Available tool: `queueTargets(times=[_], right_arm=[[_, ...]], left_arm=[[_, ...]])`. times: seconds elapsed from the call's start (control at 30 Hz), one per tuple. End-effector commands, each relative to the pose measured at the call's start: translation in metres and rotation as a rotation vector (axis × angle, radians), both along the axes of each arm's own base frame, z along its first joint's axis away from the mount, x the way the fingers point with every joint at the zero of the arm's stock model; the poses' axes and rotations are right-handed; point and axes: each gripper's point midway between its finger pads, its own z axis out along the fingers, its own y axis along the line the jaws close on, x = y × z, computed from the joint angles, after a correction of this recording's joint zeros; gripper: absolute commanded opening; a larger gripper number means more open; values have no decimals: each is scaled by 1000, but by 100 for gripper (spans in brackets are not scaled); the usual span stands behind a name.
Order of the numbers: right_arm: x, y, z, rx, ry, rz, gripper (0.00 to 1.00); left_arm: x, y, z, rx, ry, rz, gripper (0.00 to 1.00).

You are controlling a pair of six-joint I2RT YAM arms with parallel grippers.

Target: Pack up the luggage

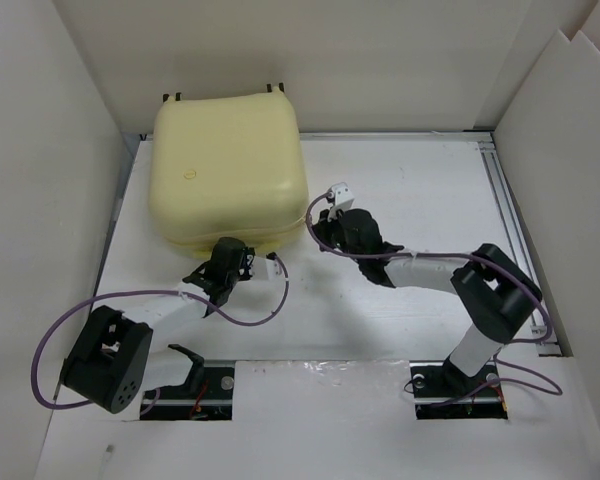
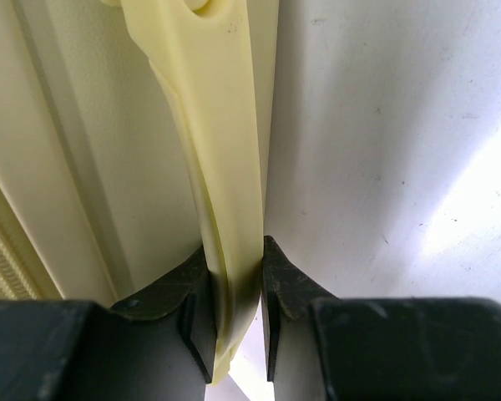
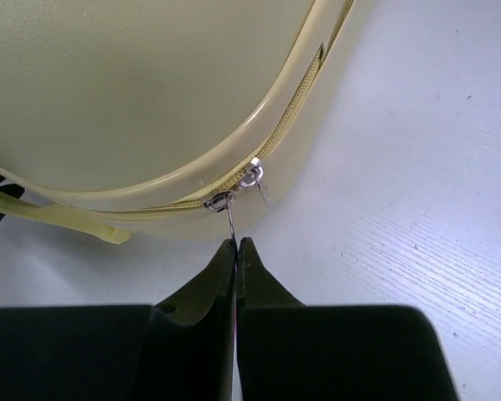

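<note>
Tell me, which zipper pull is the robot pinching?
The lower-left zipper pull: its tab runs into the shut right gripper. The other pull dangles free beside it.

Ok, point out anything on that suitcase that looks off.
Nothing spilled or broken. On the luggage, beyond the two zip sliders at the corner, a dark slit shows along the zip, so it may not be fully shut there. The right hand pinches a zip pull; the left hand grips the handle.

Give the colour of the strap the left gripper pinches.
The strap is pale yellow, like the luggage; best seen in the left wrist view.
</note>
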Motion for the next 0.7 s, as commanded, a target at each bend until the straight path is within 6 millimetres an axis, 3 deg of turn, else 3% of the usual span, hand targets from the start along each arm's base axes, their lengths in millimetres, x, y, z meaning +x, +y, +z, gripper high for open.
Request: queueTargets(times=[0.0,0.07,0.1,0.17,0.2,0.27,0.3,0.33,0.4,0.43,0.47,0.53,0.57,0.63,0.67], right_arm=[[56,-66,21,-84,-96,-253,0],[54,-52,28,-90,-128,-165,0],[49,-45,24,-87,-111,-113,19],[40,-44,30,-83,-115,-75,46],[35,-47,27,-93,-102,-74,53],[25,-62,32,-96,-94,-109,65],[22,-74,28,-135,-69,-152,76],[17,-81,25,-157,-50,-165,81],[15,-94,39,-163,-42,-185,86],[15,-100,41,-174,-29,-195,89],[11,-111,36,-205,14,-202,90],[11,-119,60,-200,0,-209,92],[5,-123,60,-219,24,-207,92],[6,-143,88,-199,-3,-260,92],[2,-155,89,-222,18,-287,92]], left_arm=[[-55,34,-56,74,256,95,0],[-55,35,-55,80,253,101,0],[-56,36,-54,81,253,101,0],[-55,33,-47,51,251,118,1],[-51,29,-38,29,244,118,25],[-56,24,-23,-11,253,113,49],[-54,15,-3,-71,230,109,99],[-45,8,16,-126,179,111,100],[-54,-1,39,-183,200,101,100],[-46,-12,75,-260,148,98,100],[-47,-16,99,-309,115,93,100],[-50,-16,136,-368,81,116,100],[-45,-17,181,-449,-8,140,100],[-37,10,215,-455,-130,280,100],[-32,25,236,-463,-213,354,100]])
